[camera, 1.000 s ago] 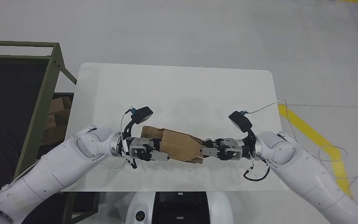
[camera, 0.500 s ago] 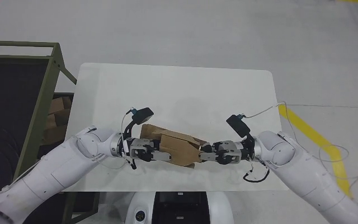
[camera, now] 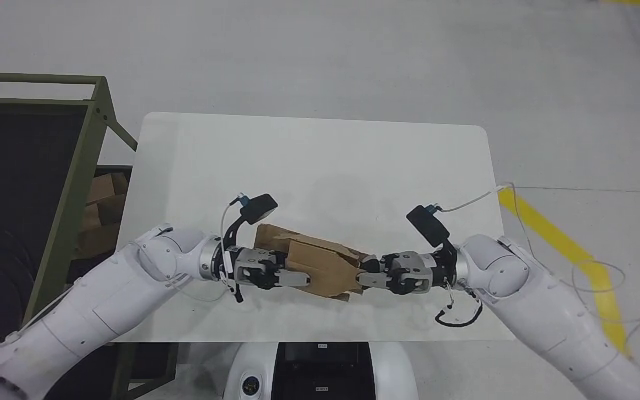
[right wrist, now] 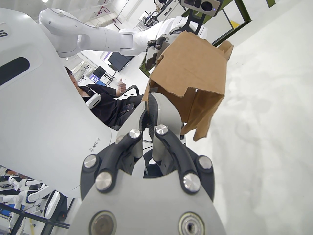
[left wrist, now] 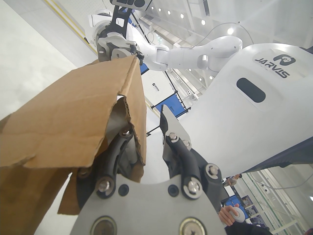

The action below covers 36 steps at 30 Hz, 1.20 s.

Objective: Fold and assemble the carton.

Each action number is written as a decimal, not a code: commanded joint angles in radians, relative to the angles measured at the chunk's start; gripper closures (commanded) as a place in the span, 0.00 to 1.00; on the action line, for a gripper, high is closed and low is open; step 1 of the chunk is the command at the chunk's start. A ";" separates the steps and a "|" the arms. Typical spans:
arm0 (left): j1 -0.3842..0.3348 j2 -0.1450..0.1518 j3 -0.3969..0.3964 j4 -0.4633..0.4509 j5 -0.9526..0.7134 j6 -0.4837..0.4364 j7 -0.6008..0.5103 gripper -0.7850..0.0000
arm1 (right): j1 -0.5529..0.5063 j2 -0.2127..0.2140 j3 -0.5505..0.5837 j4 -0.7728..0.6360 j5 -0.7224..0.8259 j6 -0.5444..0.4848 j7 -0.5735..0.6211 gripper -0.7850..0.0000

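White table [camera: 320, 160] under carton [camera: 315, 265] — grey floor [camera: 300, 60]

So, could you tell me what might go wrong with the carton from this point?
1. The right end effector pinches only a thin edge of the carton, whose flaps look ragged; a pull could tear it or let it slip.
2. The left end effector stands open around a carton wall, not clamped, so that end may sag or twist.
3. The carton is held near the table's front edge; if dropped, it might fall off.
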 commanded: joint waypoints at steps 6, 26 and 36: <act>0.009 -0.007 -0.013 -0.001 0.006 0.004 -0.004 1.00 | -0.006 -0.002 0.006 -0.002 -0.006 0.000 0.002 1.00; 0.051 -0.029 -0.082 0.000 0.046 0.036 0.076 1.00 | -0.063 0.010 0.086 -0.018 -0.041 0.001 -0.043 0.00; 0.068 -0.032 -0.102 -0.003 0.049 0.050 0.100 1.00 | -0.120 0.022 0.165 -0.057 -0.110 0.117 -0.129 0.00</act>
